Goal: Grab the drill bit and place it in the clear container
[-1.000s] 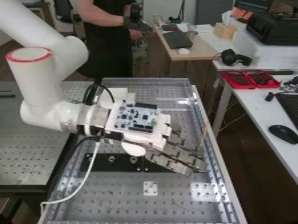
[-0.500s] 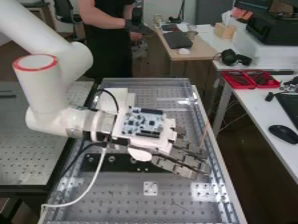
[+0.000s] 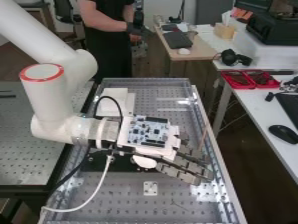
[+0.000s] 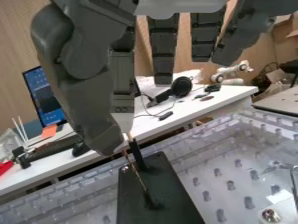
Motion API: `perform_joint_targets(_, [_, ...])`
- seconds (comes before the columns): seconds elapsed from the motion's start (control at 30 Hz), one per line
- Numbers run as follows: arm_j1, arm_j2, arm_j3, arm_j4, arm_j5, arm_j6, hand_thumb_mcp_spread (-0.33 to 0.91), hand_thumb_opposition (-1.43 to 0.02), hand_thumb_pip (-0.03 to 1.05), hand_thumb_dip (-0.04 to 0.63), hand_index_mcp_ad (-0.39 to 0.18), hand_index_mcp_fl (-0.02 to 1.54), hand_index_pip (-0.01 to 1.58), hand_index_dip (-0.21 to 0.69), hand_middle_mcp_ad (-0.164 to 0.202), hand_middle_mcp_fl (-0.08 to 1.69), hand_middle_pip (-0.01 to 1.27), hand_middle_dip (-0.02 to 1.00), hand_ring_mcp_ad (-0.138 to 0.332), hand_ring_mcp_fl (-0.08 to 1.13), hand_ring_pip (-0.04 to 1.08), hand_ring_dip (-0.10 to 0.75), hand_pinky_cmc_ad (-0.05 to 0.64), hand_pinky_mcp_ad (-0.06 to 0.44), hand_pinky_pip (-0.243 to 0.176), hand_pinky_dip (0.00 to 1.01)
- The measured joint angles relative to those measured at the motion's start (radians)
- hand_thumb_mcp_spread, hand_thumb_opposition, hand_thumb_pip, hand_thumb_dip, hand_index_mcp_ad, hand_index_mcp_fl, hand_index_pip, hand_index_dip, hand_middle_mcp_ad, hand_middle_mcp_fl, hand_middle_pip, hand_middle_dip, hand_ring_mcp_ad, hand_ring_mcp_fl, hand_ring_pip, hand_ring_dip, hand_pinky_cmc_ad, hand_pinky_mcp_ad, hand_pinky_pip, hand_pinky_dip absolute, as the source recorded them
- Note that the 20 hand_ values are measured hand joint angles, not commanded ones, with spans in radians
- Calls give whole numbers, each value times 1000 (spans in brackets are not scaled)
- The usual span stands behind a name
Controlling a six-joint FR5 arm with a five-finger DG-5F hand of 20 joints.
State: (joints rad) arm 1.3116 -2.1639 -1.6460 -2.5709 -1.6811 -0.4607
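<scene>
Seeing what looked like the drill bit [image 4: 138,175] on the black plate, we had grabbing and placing left.

The drill bit [image 4: 138,176] looks like shiny metal. The hand [image 3: 181,170] has smooth, matt, plastic-looking casings. The counter [image 3: 120,200] looks glossy, with bright reflections. The 1 black plate [image 4: 157,187] appears smooth and matt; the arm [image 3: 52,105], smooth with a soft sheen.
</scene>
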Motion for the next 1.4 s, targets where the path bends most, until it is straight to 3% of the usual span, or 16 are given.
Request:
perform_joint_targets(0.53, [-10, -42, 32, 3, -19, 19, 557, -883, 548, 269, -134, 370, 1281, 236, 98, 251, 136, 220, 211, 30, 96, 17, 291, 169, -66, 192])
perform_joint_targets(0.73, [-18, -52, 30, 22, -31, 68, 557, -883, 548, 269, -134, 374, 1283, 232, 98, 251, 136, 220, 211, 30, 93, 17, 291, 169, -66, 192])
perform_joint_targets(1.0, [-38, -70, 21, 70, -59, 176, 557, -883, 553, 269, -134, 374, 1288, 230, 98, 251, 136, 220, 211, 30, 91, 17, 291, 169, -66, 192])
perform_joint_targets(1.4, [-47, -97, 33, 72, -85, 208, 545, -883, 562, 269, -134, 374, 1286, 211, 98, 250, 136, 220, 211, 30, 91, 17, 291, 166, -66, 192])
